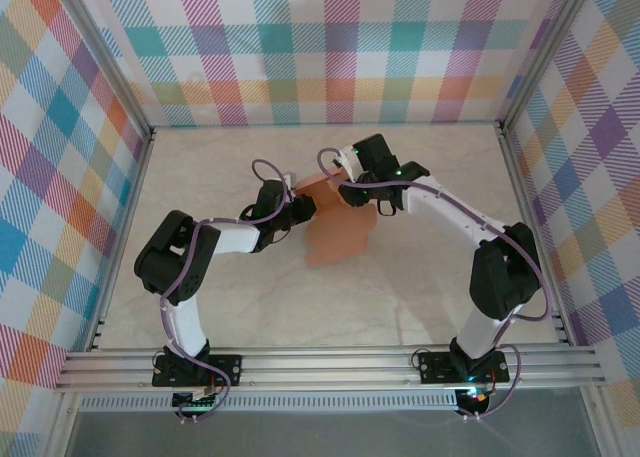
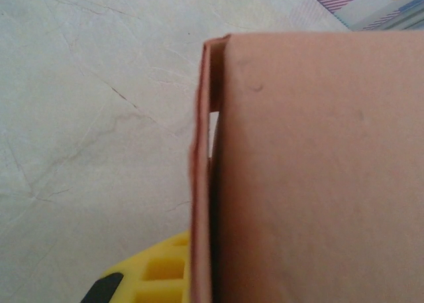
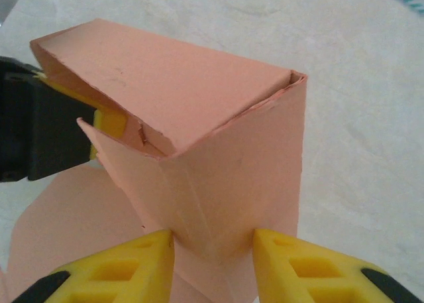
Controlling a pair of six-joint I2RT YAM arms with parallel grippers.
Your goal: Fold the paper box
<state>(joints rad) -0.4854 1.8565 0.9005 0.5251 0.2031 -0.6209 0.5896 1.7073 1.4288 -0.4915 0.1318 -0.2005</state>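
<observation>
1. Two black-and-white arms reach in over a pale, marble-veined table [image 1: 200, 297], which is walled by pastel plaid panels [image 1: 60, 127].
2. On the left, the left gripper [image 1: 292, 209] meets the raised end of the paper box [image 1: 338, 235]. In the left wrist view one yellow, waffle-ribbed finger [image 2: 162, 273] lies against a thin doubled edge of card. The other finger is hidden behind the panel, but the grip is closed on the card.
3. At the centre of the table, the paper box is matte salmon-orange card, half formed. A hollow rectangular sleeve with sharp creases is lifted up, while rounded flaps lie flat on the table toward the near side. Faint scuffs mark its smooth face.
4. On the right, the right gripper [image 3: 212, 250] straddles the sleeve's lower corner. Its yellow fingertips [image 3: 132, 270] sit on either side of the crease, and card stands in the open gap between them.
</observation>
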